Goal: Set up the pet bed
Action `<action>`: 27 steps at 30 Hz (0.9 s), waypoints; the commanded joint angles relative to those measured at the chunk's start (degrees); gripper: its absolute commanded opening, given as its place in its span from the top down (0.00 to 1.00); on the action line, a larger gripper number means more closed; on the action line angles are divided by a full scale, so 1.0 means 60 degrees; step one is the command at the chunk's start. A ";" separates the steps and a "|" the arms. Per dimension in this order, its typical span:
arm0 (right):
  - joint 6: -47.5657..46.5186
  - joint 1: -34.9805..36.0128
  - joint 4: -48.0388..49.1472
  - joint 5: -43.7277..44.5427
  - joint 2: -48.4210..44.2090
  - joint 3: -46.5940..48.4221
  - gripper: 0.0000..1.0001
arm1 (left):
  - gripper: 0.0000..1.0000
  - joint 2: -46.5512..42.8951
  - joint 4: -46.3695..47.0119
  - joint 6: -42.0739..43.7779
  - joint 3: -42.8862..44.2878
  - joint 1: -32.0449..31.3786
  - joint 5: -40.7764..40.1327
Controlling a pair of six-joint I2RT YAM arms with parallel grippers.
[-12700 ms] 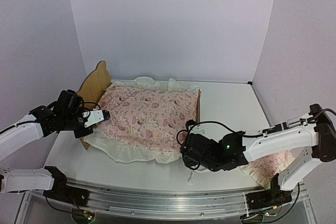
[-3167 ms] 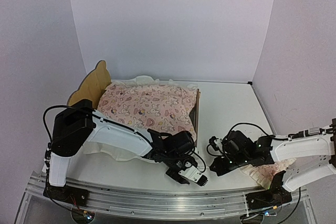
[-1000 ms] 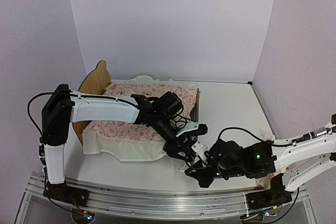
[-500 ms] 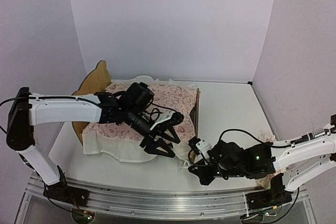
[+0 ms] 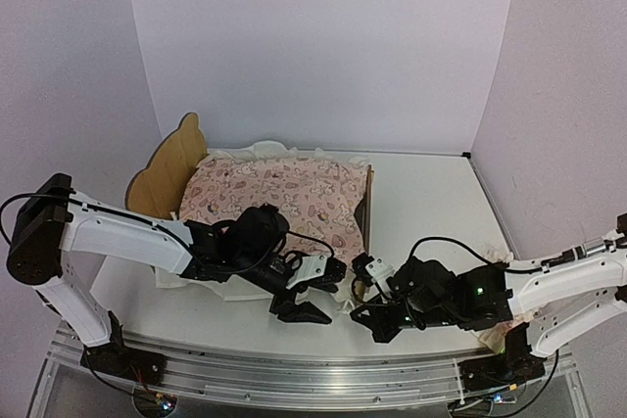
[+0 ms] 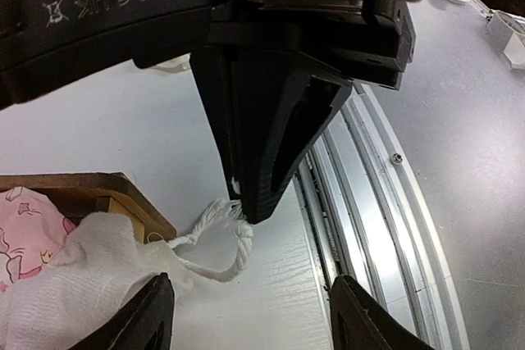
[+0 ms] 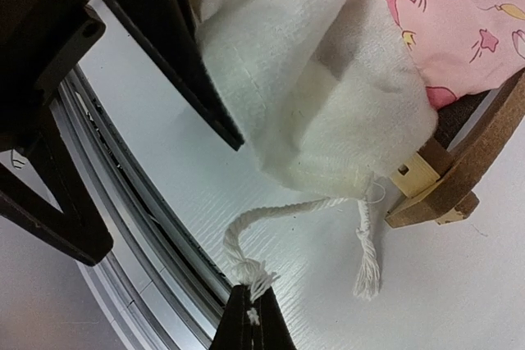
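Note:
The pet bed [image 5: 167,160] stands at the back left, its plywood footboard [image 5: 369,205] facing right. A pink printed cover [image 5: 279,198] with a cream ruffle [image 7: 312,79] lies over it. A white cord [image 7: 283,209] hangs from the ruffle's corner by the bed's front leg [image 7: 443,194]. My right gripper [image 7: 250,311] is shut on the cord's frayed end, low over the table [image 5: 356,302]. My left gripper [image 5: 329,301] is open just left of it. Its fingertips [image 6: 152,317] frame the cord [image 6: 230,243] and the right gripper's tip [image 6: 250,206].
An aluminium rail [image 5: 294,369] runs along the near table edge, close under both grippers [image 6: 385,227]. A pink ruffled pillow [image 5: 495,328] lies partly under the right arm at the front right. White walls close in the back and sides.
My left arm has swung off the bed and down to the front, so its open gripper now sits beside the right one. The right gripper has stayed shut on the cord.

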 commanded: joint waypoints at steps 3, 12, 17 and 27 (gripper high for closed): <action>-0.0182 -0.0166 0.0296 -0.0410 0.0191 0.0558 1.00 | 0.42 0.0523 0.1183 0.0173 -0.0034 -0.0154 -0.0327; -0.0339 -0.0589 0.0468 -0.1013 0.0456 0.0896 1.00 | 0.55 0.0849 0.1555 0.0398 -0.0174 -0.0221 -0.0190; -0.0275 -0.0763 0.0497 -0.1228 0.0475 0.0891 1.00 | 0.69 0.0893 0.1605 0.0484 -0.0185 -0.0218 -0.0431; -0.0255 -0.0951 0.0960 -0.1503 0.0141 0.0775 1.00 | 0.73 0.1065 0.1533 0.0566 -0.0175 -0.0220 -0.0844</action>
